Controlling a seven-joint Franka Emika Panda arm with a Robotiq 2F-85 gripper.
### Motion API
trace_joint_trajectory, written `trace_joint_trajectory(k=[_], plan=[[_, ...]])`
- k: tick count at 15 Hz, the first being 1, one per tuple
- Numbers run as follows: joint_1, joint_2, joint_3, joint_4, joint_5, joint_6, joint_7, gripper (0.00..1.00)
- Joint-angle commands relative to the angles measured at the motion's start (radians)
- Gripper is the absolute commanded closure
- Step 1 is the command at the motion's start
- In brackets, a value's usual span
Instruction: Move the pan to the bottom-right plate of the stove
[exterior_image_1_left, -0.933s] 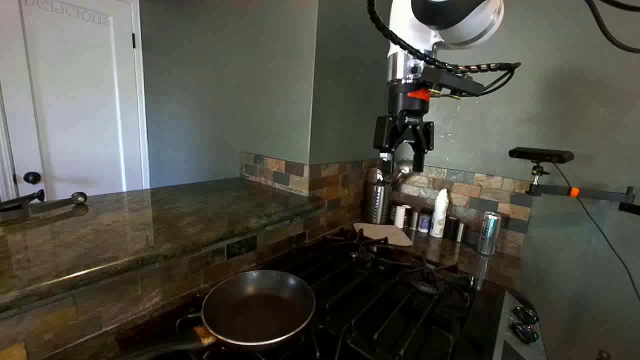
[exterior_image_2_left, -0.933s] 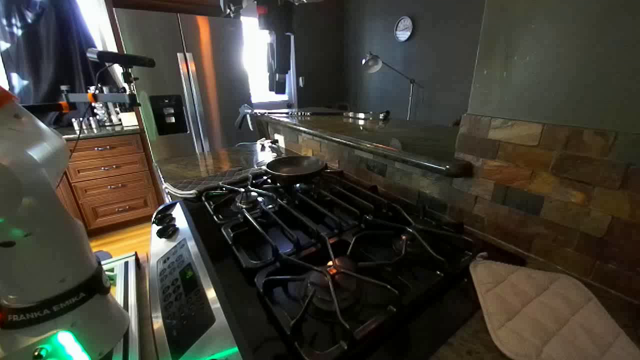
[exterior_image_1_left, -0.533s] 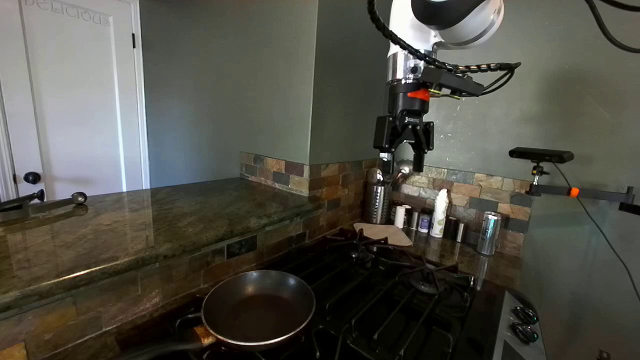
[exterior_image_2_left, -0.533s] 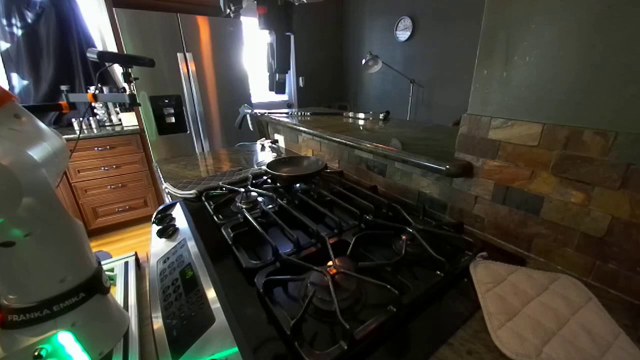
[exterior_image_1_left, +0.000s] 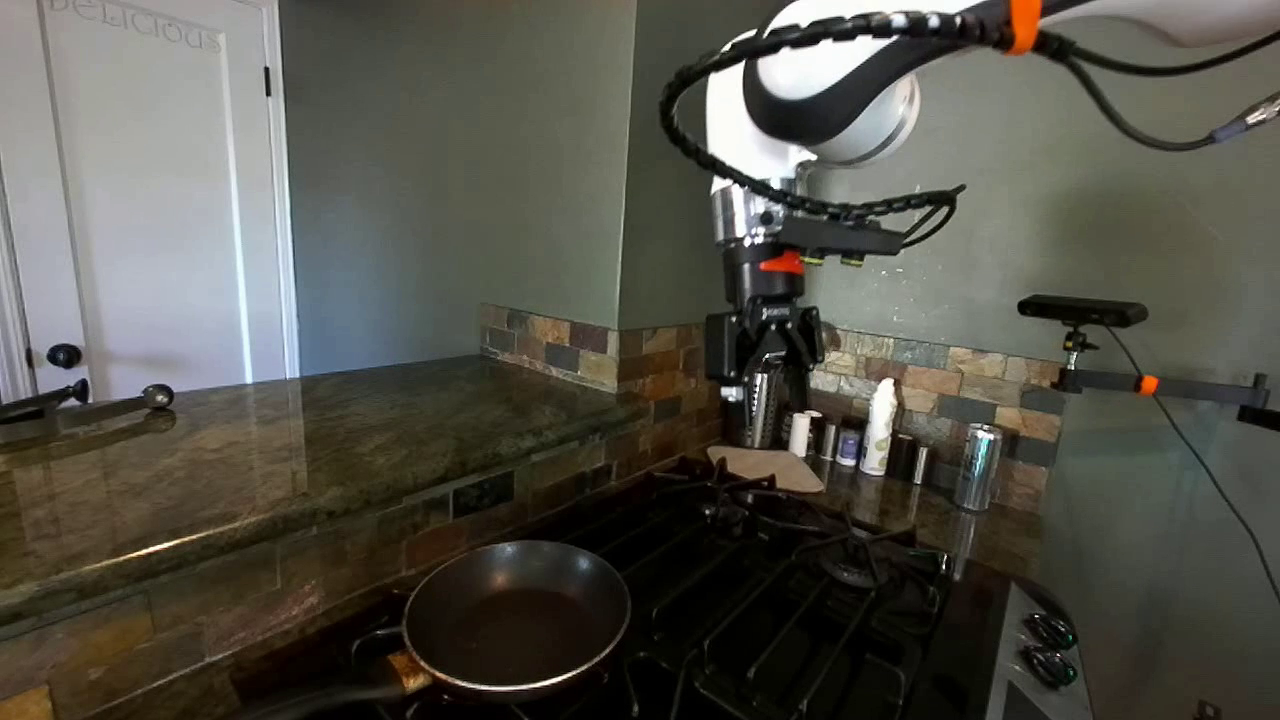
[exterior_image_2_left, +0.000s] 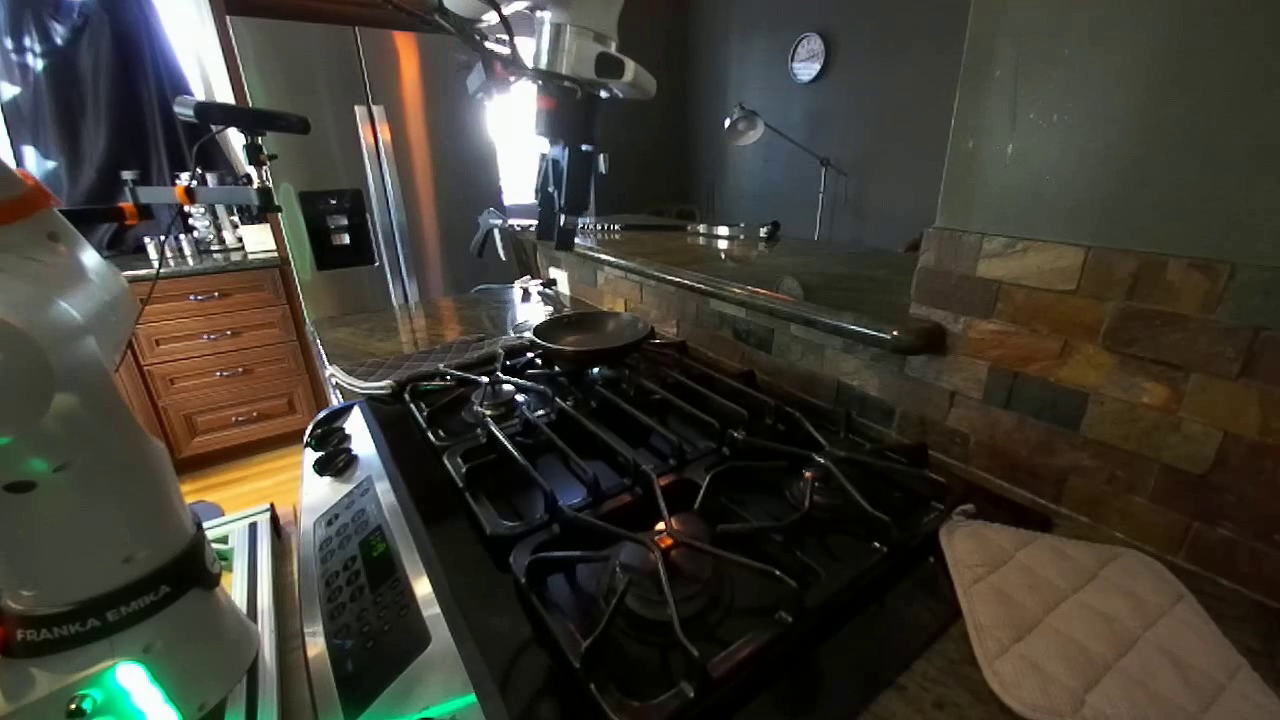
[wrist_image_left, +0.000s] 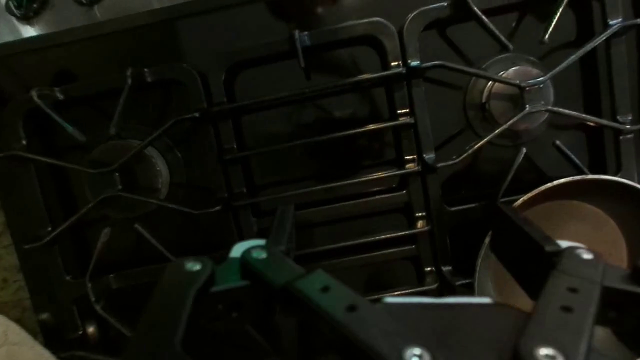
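The pan (exterior_image_1_left: 515, 625) rests on a back burner of the black stovetop, its dark handle pointing to the lower left. It also shows in an exterior view (exterior_image_2_left: 592, 333) and partly behind a finger in the wrist view (wrist_image_left: 580, 220). The bottom-right plate, the front burner beside the control panel at the end away from the pan, carries nothing (exterior_image_1_left: 855, 570), (exterior_image_2_left: 665, 570), (wrist_image_left: 127, 170). My gripper (exterior_image_1_left: 766, 425), (exterior_image_2_left: 556, 240) hangs in the air above the stove, pointing down. In the wrist view its fingers (wrist_image_left: 395, 215) are wide apart with nothing between them.
A raised stone counter (exterior_image_1_left: 300, 450) runs along the stove's back. A pot holder (exterior_image_2_left: 1100, 620) lies past the stove's end. A steel canister (exterior_image_1_left: 768, 395), a white bottle (exterior_image_1_left: 880, 430) and a tall can (exterior_image_1_left: 978, 467) stand there too. A camera (exterior_image_1_left: 1082, 310) juts out on an arm.
The arm and gripper, still at first, have moved down, and a little left in an exterior view. The gripper remains open. The pan has not moved.
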Motion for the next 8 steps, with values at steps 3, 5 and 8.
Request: trace_joint_trajectory(k=[3, 5, 8], plan=[[0.051, 0.141, 0.045, -0.018, -0.032, 0.200, 0.071, 0.00], [0.062, 0.175, 0.048, -0.025, -0.039, 0.302, 0.082, 0.00], [0.075, 0.225, 0.045, -0.034, -0.051, 0.452, 0.077, 0.00]])
